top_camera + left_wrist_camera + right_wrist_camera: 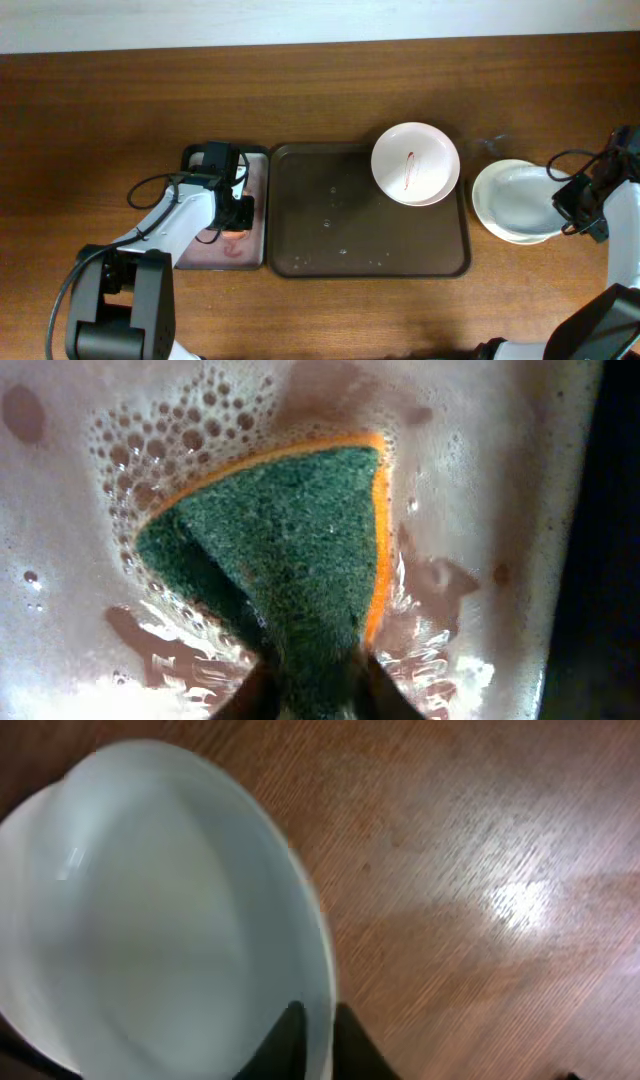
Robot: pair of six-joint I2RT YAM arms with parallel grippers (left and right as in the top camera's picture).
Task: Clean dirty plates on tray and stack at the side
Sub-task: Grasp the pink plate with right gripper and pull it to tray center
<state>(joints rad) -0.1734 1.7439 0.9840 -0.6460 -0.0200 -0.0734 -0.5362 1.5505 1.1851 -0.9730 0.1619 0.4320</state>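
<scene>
Sponge [290,560], green and orange, sits clamped in left gripper [315,695], left of dark brown rectangular tray [370,272]. Right gripper [320,1040] pinches pale round plate [150,920] by its rim.

Likely a robotics lab bench: two arms [170,215], wood-grain table [100,100], tray [310,230], plates [415,162], soapy sponge [290,540].

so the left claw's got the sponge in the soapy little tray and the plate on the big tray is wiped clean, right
Not quite. The plate on the big tray is not clean: the overhead view shows a red smear across its middle. The rest stands: the left claw holds the sponge in the soapy little tray.
</scene>
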